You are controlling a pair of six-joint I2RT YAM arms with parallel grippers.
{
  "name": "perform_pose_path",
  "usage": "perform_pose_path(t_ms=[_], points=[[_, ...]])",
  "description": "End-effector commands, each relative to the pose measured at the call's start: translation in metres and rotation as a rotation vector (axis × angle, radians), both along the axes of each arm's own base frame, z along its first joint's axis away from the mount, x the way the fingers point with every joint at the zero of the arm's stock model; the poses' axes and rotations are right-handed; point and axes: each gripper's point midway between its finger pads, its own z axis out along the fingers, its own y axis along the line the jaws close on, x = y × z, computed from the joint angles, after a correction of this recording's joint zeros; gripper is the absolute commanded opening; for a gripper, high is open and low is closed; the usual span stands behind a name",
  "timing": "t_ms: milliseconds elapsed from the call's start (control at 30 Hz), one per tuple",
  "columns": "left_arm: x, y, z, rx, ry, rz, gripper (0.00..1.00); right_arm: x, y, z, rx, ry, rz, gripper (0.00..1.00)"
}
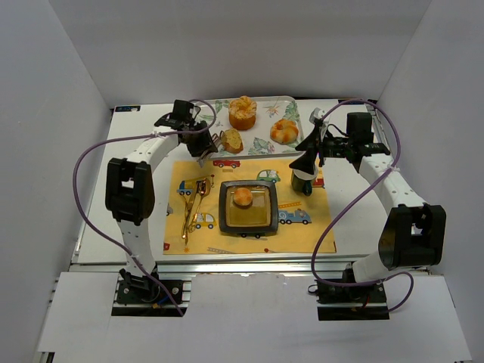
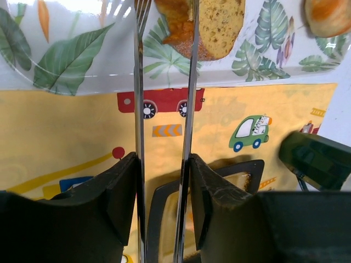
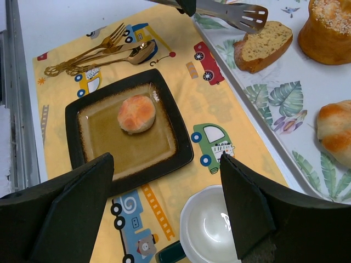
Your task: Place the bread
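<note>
My left gripper (image 1: 200, 141) is shut on metal tongs (image 2: 189, 109), one arm pressed against each finger. The tong tips (image 3: 237, 15) sit at the left side of a bread slice (image 3: 263, 46) lying on the leaf-patterned tray (image 2: 82, 66). I cannot tell whether they pinch it. The slice also shows in the top view (image 1: 231, 139) and the left wrist view (image 2: 219, 27). A round bun (image 1: 243, 197) lies on the square dark plate (image 3: 82, 118) on the yellow placemat. My right gripper (image 3: 167, 208) is open and empty above a white-lined cup (image 3: 211, 230).
A tall muffin (image 1: 243, 112) and a round roll (image 1: 284, 131) are on the tray further back. Gold cutlery (image 1: 193, 204) lies on the placemat left of the plate. The cup (image 1: 302, 181) stands right of the plate. White walls enclose the table.
</note>
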Motion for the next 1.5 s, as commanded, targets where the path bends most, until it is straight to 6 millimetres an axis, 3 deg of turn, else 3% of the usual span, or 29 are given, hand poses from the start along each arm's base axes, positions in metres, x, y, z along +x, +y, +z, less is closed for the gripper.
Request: perform_pose_path(t_ms=[0,233,400,500,700,800,900,1000,1133,1167,1233,1267,1367,1467], points=[[0.000,-0.009,0.006,0.012,-0.011,-0.054,0.50,0.000,0.001,0.012,0.027,-0.030,0.013,0.83],[0.001,-0.026,0.003,-0.043,0.000,-0.081,0.38,-0.001,0.001,0.013,0.025,-0.036,0.011,0.83],[-0.001,-0.027,0.004,-0.056,0.007,-0.086,0.13,-0.003,0.000,0.012,0.023,-0.034,0.009,0.83],[0.002,-0.027,0.019,-0.066,-0.028,-0.076,0.01,-0.004,0.000,0.013,0.023,-0.037,0.011,0.83],[0.008,-0.023,0.064,-0.115,-0.134,-0.033,0.00,-0.008,0.000,0.014,0.021,-0.045,0.019,0.83],[-0.006,-0.021,0.084,-0.142,-0.171,-0.020,0.00,-0.007,-0.001,0.014,0.020,-0.046,0.016,0.83],[-0.018,-0.019,0.088,-0.147,-0.172,-0.022,0.00,-0.008,-0.001,0.014,0.022,-0.045,0.019,0.83],[-0.040,-0.021,0.091,-0.173,-0.160,-0.044,0.00,-0.007,-0.001,0.016,0.022,-0.054,0.018,0.83],[-0.089,-0.036,0.090,-0.192,-0.129,-0.121,0.00,-0.006,-0.003,0.019,0.010,-0.074,0.013,0.83],[-0.116,-0.045,0.085,-0.197,-0.101,-0.171,0.00,-0.006,-0.004,0.019,0.008,-0.078,0.013,0.83],[-0.144,-0.051,0.076,-0.187,-0.057,-0.215,0.00,-0.005,-0.006,0.020,0.004,-0.087,0.007,0.83],[-0.172,-0.056,0.067,-0.171,-0.014,-0.262,0.00,-0.005,-0.006,0.021,0.002,-0.091,0.006,0.83],[-0.215,-0.062,0.056,-0.125,0.053,-0.347,0.00,-0.005,-0.006,0.019,0.002,-0.079,0.010,0.83],[-0.239,-0.056,0.055,-0.059,0.082,-0.388,0.00,-0.005,-0.006,0.017,0.002,-0.060,0.011,0.83]])
